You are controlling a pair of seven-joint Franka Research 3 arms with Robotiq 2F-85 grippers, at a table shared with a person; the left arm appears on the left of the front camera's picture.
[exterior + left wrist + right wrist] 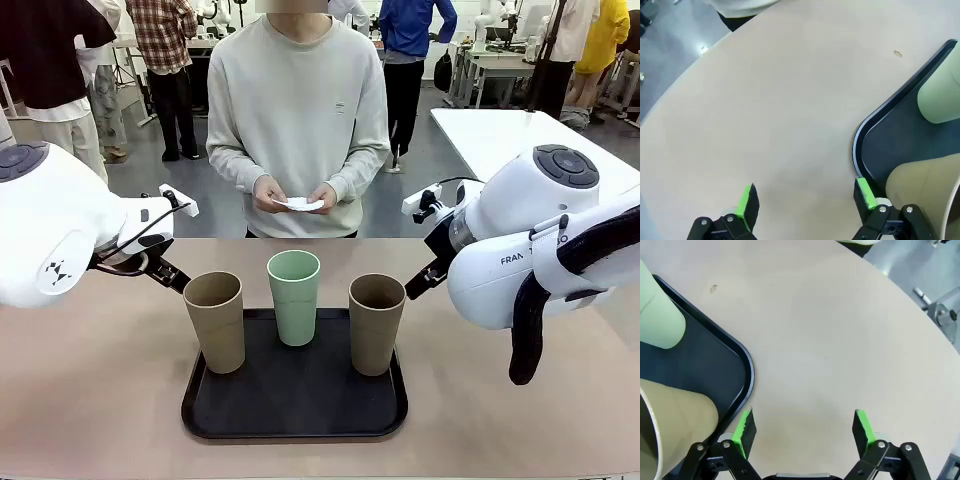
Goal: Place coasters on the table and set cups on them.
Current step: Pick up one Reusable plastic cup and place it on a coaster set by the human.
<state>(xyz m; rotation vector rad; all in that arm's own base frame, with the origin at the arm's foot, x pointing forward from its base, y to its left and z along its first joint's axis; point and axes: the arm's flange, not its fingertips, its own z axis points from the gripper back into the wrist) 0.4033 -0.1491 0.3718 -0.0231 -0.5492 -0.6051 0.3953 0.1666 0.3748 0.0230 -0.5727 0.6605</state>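
Tan cup (pixel 680 410) beside right gripper (pixel 802 427) | released | left gripper (pixel 807 197) released | beside other tan cup (pixel 925 190)

A robotics lab — a white left arm (pixel 50 240) and right arm (pixel 520 250) flank a tan table (pixel 100 400), a white table (pixel 500 135) stands behind, and people (pixel 165 50) stand about on a grey floor (pixel 425 170) among desks (pixel 500 65) with gear.

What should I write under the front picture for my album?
Two tan cups and a mint cup stand on a black tray while a person holds white coasters across the table.
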